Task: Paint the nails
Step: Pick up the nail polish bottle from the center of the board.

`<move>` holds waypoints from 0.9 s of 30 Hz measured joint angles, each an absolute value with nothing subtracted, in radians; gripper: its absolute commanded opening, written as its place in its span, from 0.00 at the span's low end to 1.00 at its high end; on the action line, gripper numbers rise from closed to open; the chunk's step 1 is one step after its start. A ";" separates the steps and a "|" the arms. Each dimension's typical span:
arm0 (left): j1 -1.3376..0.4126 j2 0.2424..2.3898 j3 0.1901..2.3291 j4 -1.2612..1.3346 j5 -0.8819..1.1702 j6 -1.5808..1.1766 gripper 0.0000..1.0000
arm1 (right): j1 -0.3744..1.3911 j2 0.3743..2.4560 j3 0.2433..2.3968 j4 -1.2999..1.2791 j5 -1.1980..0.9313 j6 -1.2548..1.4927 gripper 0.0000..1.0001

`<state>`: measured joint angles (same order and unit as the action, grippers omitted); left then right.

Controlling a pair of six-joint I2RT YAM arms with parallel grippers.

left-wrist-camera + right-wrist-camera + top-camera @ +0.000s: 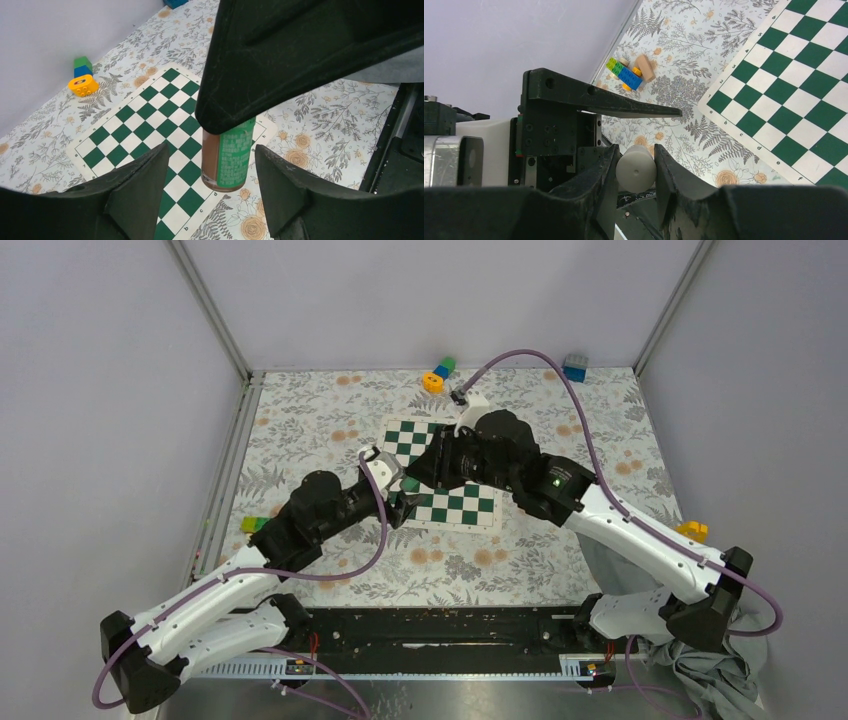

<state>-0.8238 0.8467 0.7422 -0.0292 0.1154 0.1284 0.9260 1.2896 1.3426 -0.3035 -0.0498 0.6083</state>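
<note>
Two robot arms meet over one green-and-white chessboard [412, 436] lying near the middle of a flower-patterned surface [300, 410]. One small bottle [229, 156] is held in the air above the board: brown, with a green label printed in white. The right end effector [636, 161] is clamped from above on the bottle's one pale grey round cap [635, 174]. The left end effector [211, 151] is half wide, one finger [142, 182] on each side of the bottle, neither clearly touching it. The nails cannot be found in any of the three views. From overhead, toy blocks sit in four spots: an orange, blue and green stack [438, 373] at 12 o'clock, one blue block [574, 367] at 1 o'clock, one yellow piece [692, 531] at 4 o'clock, and a green and yellow pair [252, 524] at 9 o'clock. One grey cloth [722, 665] hangs at 5 o'clock.
</note>
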 measured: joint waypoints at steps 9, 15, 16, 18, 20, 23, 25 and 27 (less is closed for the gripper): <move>-0.824 0.846 0.742 -0.027 0.104 0.107 0.48 | 0.927 1.309 1.344 -0.302 -0.072 0.609 0.00; -0.824 0.846 0.742 -0.027 0.104 0.099 0.42 | 0.927 1.319 1.350 -0.302 -0.076 0.611 0.00; -0.824 0.846 0.742 -0.027 0.104 0.098 0.39 | 0.927 1.323 1.354 -0.302 -0.078 0.611 0.00; -0.824 0.846 0.742 -0.027 0.104 0.095 0.30 | 0.928 1.327 1.356 -0.301 -0.081 0.611 0.00; -0.827 0.847 0.742 -0.028 0.106 0.089 0.01 | 0.928 1.329 1.356 -0.296 -0.080 0.611 0.00; -0.831 0.847 0.742 -0.028 0.112 0.091 0.00 | 0.928 1.329 1.357 -0.295 -0.080 0.611 0.00; -0.831 0.847 0.742 -0.028 0.113 0.089 0.00 | 0.928 1.329 1.357 -0.295 -0.080 0.611 0.05; -0.831 0.846 0.742 -0.028 0.117 0.089 0.00 | 0.928 1.329 1.357 -0.294 -0.080 0.611 0.20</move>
<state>-0.8310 0.8463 0.7422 -0.0277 0.1173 0.0887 0.9279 1.3289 1.3567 -0.2943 -0.0803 0.6113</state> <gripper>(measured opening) 0.280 0.346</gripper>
